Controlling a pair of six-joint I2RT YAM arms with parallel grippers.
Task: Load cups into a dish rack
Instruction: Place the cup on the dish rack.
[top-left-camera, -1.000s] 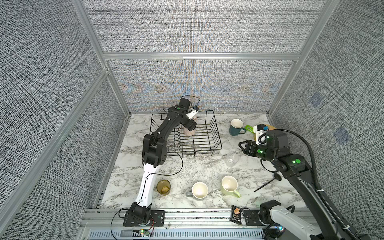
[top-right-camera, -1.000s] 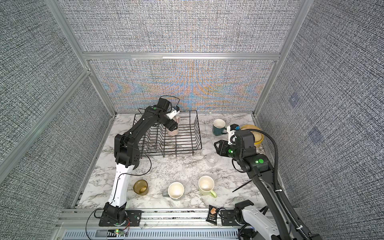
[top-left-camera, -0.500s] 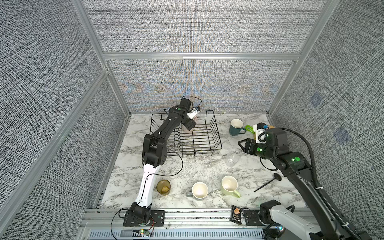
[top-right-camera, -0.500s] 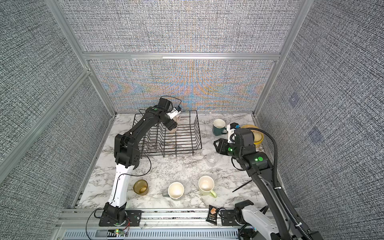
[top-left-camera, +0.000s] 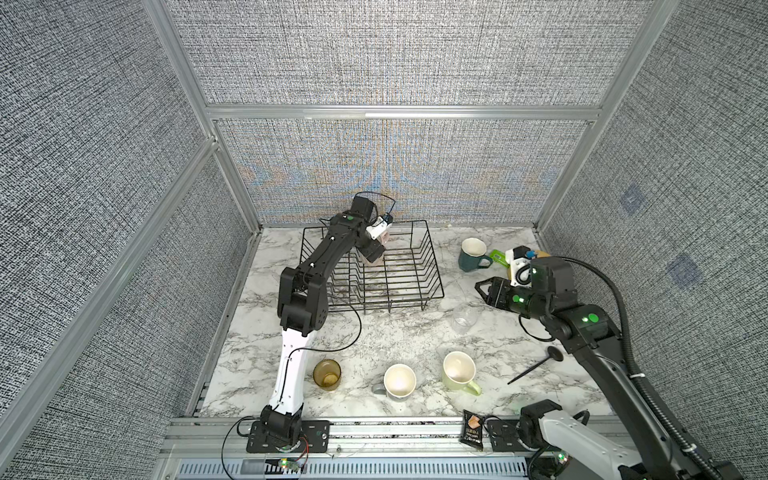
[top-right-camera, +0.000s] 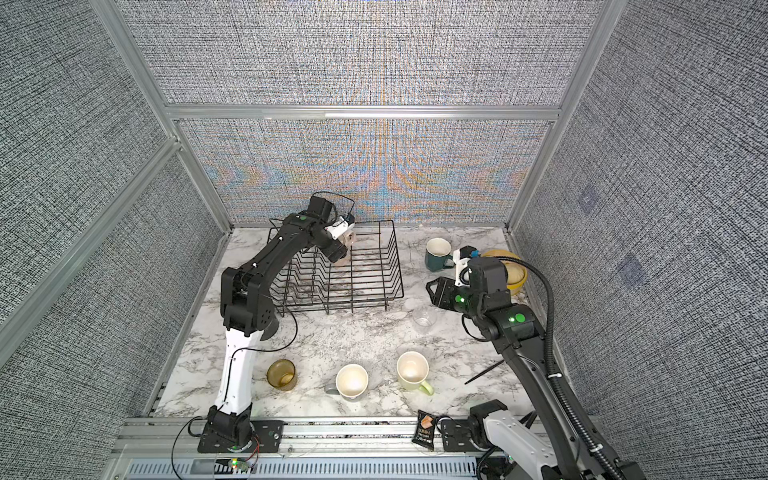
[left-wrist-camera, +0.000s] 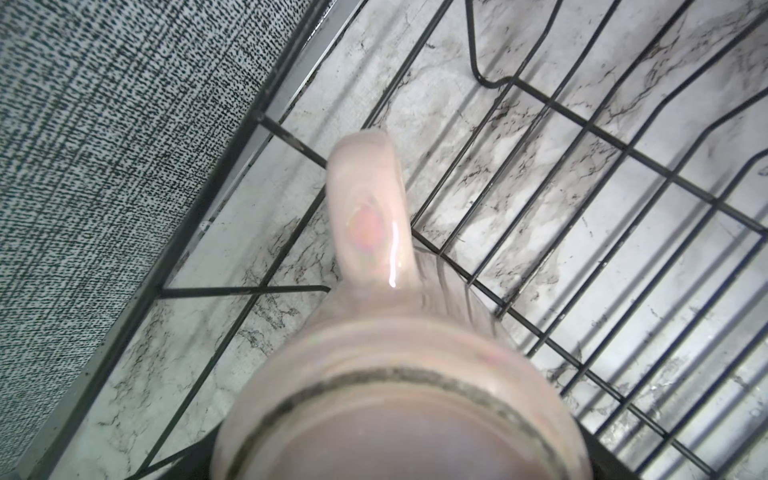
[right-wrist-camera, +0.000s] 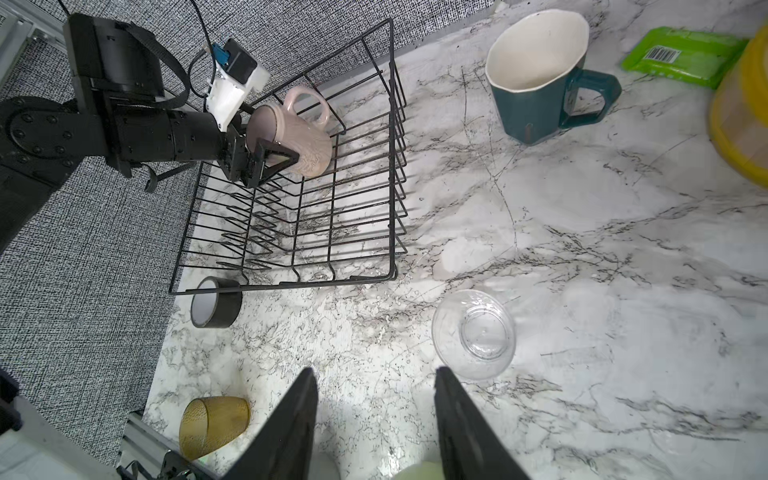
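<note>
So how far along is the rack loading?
Nothing is fully loaded yet. In hand: the left claw holds the pale pink mug, tilted, inside the dish rack at its far end. Left on the table: dark teal mug, small clear glass, pale green mug, grey mug, amber tumbler. The right claw is open and empty.

You have two arms on file.
- Left arm (top-left-camera: 328, 257): black upper links with small screw heads, white lower link (top-left-camera: 289, 374), thin black cable, green status dot (top-left-camera: 350, 217), white wrist-camera mount (top-left-camera: 379, 227).
- Right arm (top-left-camera: 575, 332): black links, green dots, thick ribbed black hose (top-left-camera: 623, 320), white base link (top-left-camera: 582, 436).
- Right gripper (right-wrist-camera: 376, 372): plain black tapered fingers.
</note>
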